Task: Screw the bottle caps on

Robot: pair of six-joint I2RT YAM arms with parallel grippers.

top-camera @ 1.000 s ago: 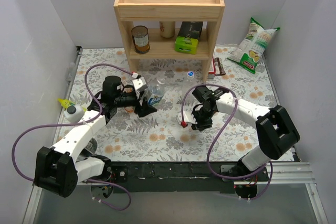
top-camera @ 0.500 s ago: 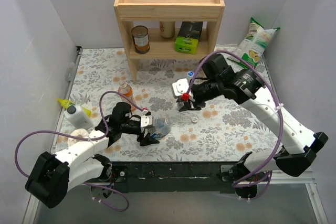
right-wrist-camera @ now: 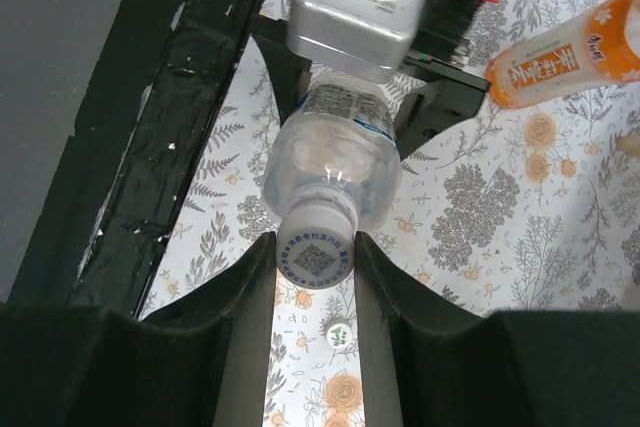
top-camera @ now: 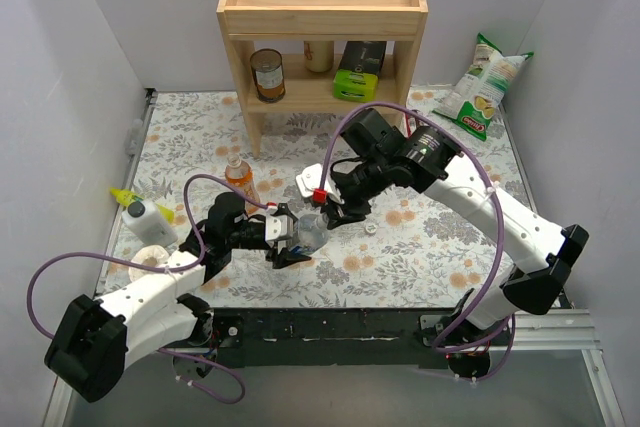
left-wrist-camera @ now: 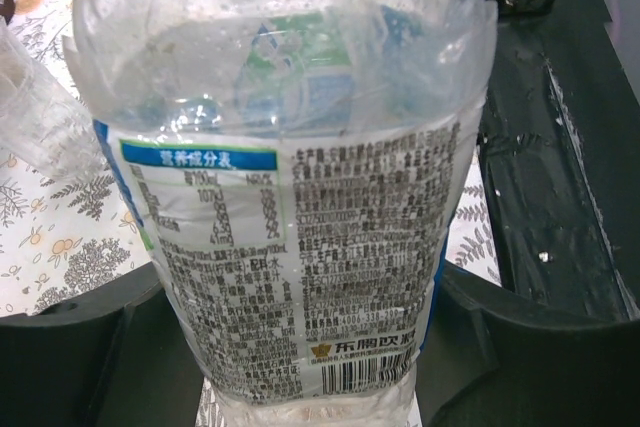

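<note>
My left gripper (top-camera: 296, 241) is shut on the clear bottle with the blue-and-white label (top-camera: 310, 235), holding it tilted above the table. The bottle (left-wrist-camera: 290, 197) fills the left wrist view between the black fingers (left-wrist-camera: 545, 347). My right gripper (top-camera: 331, 215) is shut on the white cap (right-wrist-camera: 318, 255) that sits on this bottle's neck, with both fingers (right-wrist-camera: 245, 297) touching it. The orange bottle (top-camera: 240, 182) stands to the left and shows in the right wrist view (right-wrist-camera: 560, 52). A small white cap (top-camera: 369, 228) lies on the table, also in the right wrist view (right-wrist-camera: 337, 334). The blue and red caps and the plain bottle are hidden.
A white bottle with a yellow packet behind it stands at the left. A wooden shelf (top-camera: 322, 22) at the back holds a tin can (top-camera: 267, 74) and a green box (top-camera: 358, 72). A snack bag (top-camera: 483, 87) lies back right. The black table edge (right-wrist-camera: 130, 147) is near.
My right arm has swung left and up from the middle of the table onto the bottle's cap. My left gripper has kept the bottle and shifted it down and toward the near table edge.
</note>
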